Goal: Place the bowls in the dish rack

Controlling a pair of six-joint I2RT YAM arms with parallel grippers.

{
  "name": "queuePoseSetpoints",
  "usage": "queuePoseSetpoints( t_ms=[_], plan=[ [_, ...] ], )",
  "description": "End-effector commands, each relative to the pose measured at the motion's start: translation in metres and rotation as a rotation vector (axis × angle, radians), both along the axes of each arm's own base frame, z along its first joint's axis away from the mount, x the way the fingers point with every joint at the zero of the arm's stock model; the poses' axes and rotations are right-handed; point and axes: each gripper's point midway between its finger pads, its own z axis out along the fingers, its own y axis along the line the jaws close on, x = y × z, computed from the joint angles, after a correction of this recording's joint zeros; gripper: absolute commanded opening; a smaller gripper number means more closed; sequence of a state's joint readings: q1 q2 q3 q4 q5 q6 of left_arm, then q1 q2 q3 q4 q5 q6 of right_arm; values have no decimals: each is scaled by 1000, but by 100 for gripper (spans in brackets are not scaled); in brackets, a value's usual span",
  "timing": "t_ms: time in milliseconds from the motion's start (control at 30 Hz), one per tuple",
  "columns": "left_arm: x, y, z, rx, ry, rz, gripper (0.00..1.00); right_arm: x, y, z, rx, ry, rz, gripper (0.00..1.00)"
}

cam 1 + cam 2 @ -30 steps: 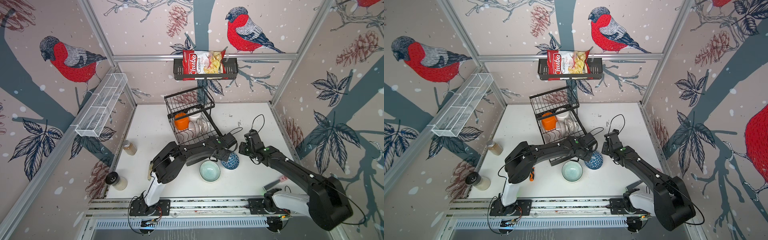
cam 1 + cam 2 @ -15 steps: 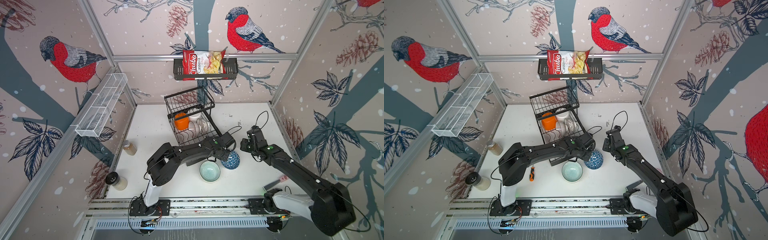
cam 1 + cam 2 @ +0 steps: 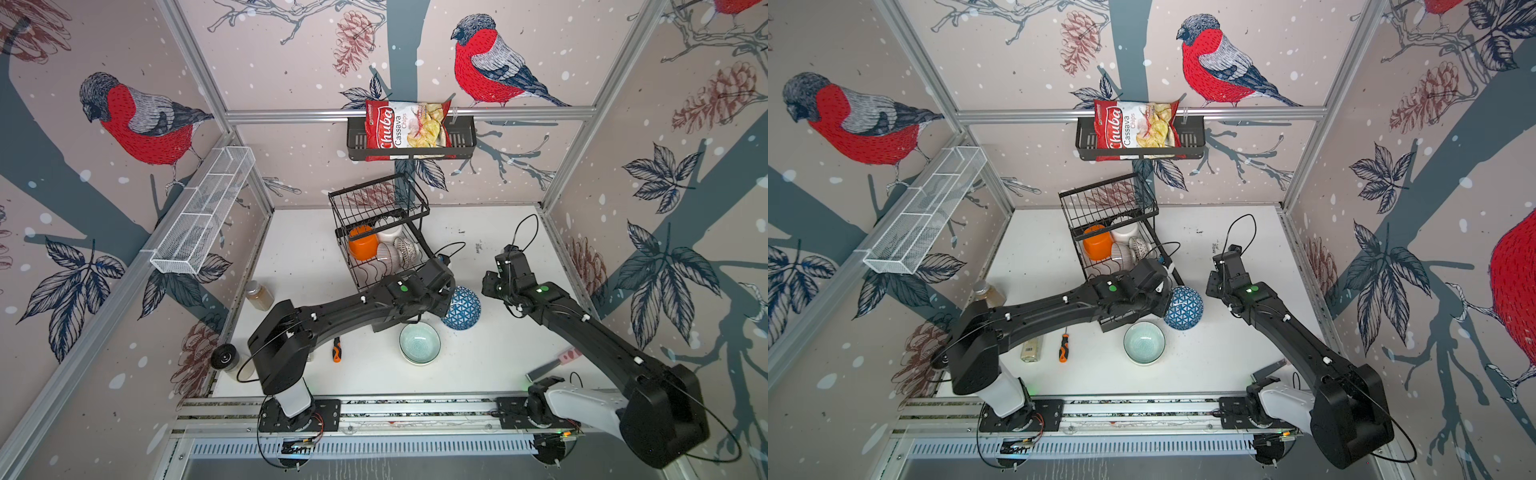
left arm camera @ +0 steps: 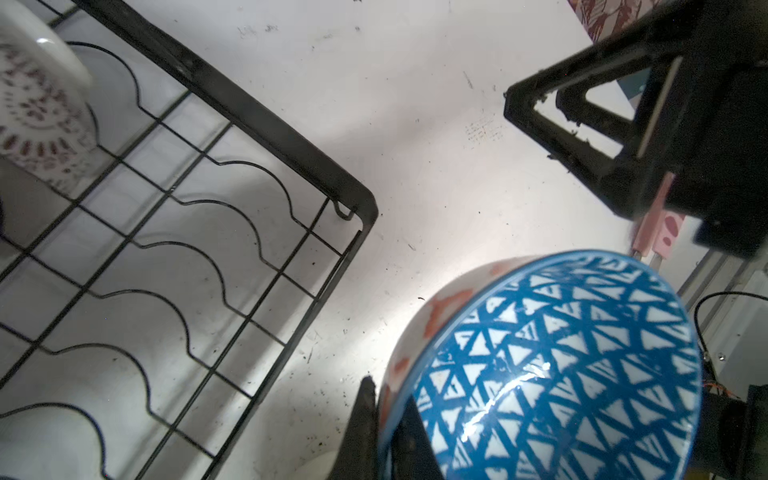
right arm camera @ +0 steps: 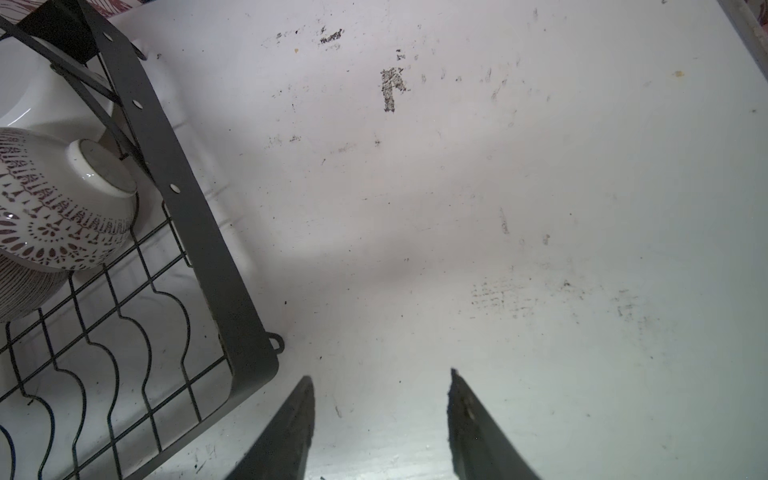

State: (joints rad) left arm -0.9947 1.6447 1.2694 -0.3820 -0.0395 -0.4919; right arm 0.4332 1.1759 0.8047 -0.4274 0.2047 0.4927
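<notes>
One second on, clearly higher: keeps the left pincer [image 4: 386,399] clenched on the rim of the blue geometric bowl [image 3: 463,309], tipped up just beside the near corner of the dish rack [image 4: 266,124], with the elbow [image 3: 282,336] swung further out. Suggests a secured pick and a carry barely begun (pale teal bowl [image 3: 419,344] waiting on the surface [image 3: 478,365]). Leaves the right pincer [image 5: 380,374] half-spread, grasping nothing, beside the rack.
</notes>
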Motion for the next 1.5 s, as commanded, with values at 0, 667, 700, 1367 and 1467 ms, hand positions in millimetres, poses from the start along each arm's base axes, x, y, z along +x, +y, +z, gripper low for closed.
queuePoseSetpoints(
  t_ms=[0,667,700,1367,1467],
  plan=[
    [14,10,23,-85,-56,71,0,4,11,6,14,-6,44,52],
    [35,138,33,-89,-148,414,0,0,109,99,76,-162,288,46],
    [35,143,30,-86,-139,424,0,-2,113,103,85,-175,301,46],
    [39,168,27,-135,-129,471,0,-41,222,105,70,-182,573,41],
    [40,170,27,-138,-128,473,0,-43,228,98,63,-167,584,41]
  ],
)
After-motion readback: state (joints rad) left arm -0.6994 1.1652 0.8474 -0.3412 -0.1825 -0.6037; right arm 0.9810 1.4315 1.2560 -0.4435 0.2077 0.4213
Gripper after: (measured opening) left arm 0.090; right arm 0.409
